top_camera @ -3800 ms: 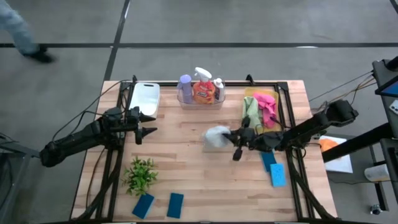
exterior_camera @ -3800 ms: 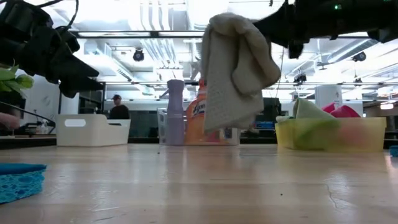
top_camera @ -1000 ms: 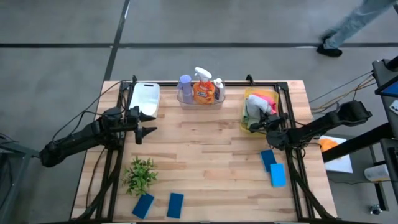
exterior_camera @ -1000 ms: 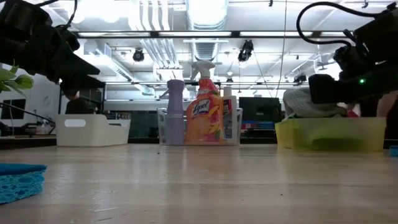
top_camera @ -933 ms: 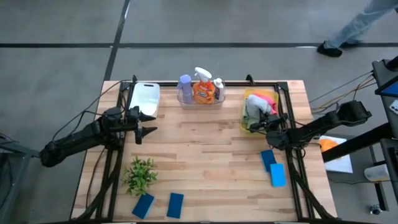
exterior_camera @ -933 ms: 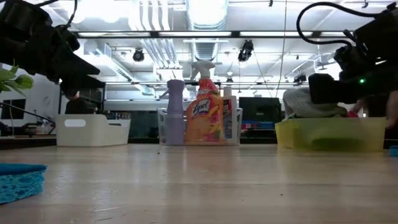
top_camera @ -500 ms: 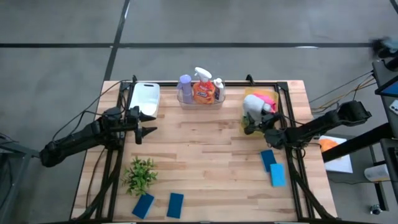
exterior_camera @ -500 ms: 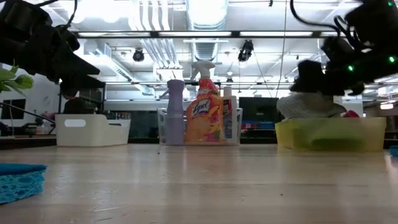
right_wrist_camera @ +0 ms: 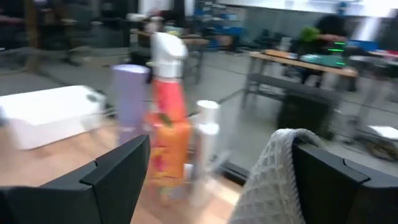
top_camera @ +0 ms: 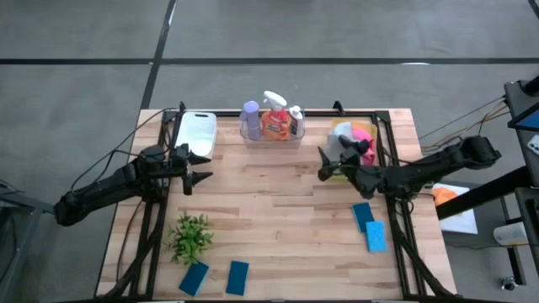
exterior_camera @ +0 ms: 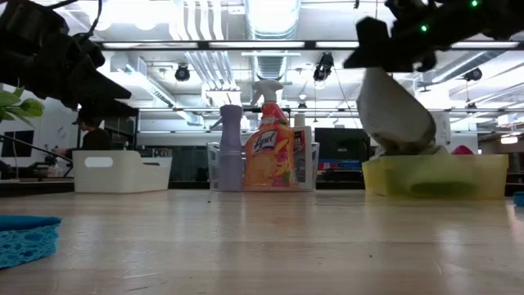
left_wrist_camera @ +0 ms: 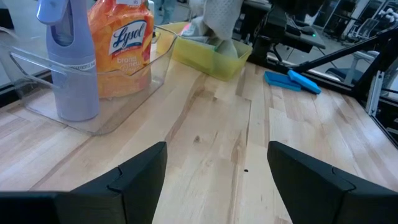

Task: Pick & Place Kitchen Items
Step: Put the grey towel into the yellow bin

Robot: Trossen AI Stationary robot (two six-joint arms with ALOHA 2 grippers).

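My right gripper (top_camera: 322, 164) hangs open at the left edge of the yellow tray (top_camera: 336, 127), above the table. The grey cloth (top_camera: 344, 145) lies in that tray beside the pink cloth (top_camera: 363, 135). In the low view the grey cloth's upper end (exterior_camera: 385, 86) stands up right under the gripper (exterior_camera: 381, 53). In the right wrist view the cloth (right_wrist_camera: 273, 177) shows between the spread fingers. My left gripper (top_camera: 205, 168) waits open at the table's left. The purple bottle (top_camera: 250, 114), orange spray bottle (top_camera: 274, 122) and small white bottle (top_camera: 296, 118) stand in the clear tray. My right gripper's open fingers stand over the grey cloth's raised upper end (exterior_camera: 378, 78), coming from the table's right side. I cannot tell whether a finger touches the cloth. The cloth's lower part (exterior_camera: 409, 146) rests in the yellow tray.
A white tray (top_camera: 196, 130) sits at the far left. A green plant (top_camera: 190, 236) and two blue sponges (top_camera: 194, 276) (top_camera: 237, 277) lie near the front left; two more sponges (top_camera: 364, 215) (top_camera: 376, 236) lie at the right. Bare wood lies in the table's middle.
My right gripper has opened and gone toward the table's far side, from over the table's middle to the yellow tray's left edge. The grey cloth, hanging from my right gripper over the table's middle before, now has its upper end drawn up tall while its lower part rests in the tray.
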